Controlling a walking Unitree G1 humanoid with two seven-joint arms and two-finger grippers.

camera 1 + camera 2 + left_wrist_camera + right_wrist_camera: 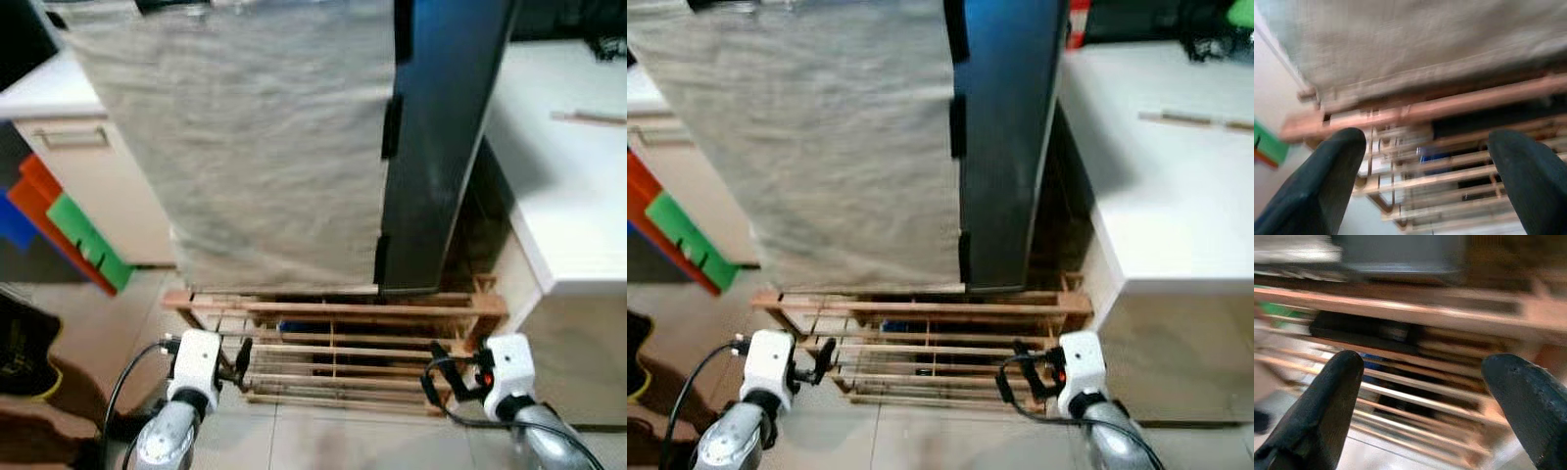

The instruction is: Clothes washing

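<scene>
1. A home utility corner is suggested by white cabinets (98, 186) with a drawer handle (71, 137) and white countertops (563, 176).
2. A tiled floor (323, 436), a wooden slatted rack (343, 343) and a hanging grey cloth (245, 137) are seen.

Soft daylight, perhaps motion-blurred wrist views

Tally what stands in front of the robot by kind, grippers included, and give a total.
Grey cloth draped over the tall unit: 1
Dark panel beside it: 1
Wooden slatted rack on the floor: 1
White counters: 2
Grippers, left gripper and right gripper, both open: 2
Total: 7
</scene>
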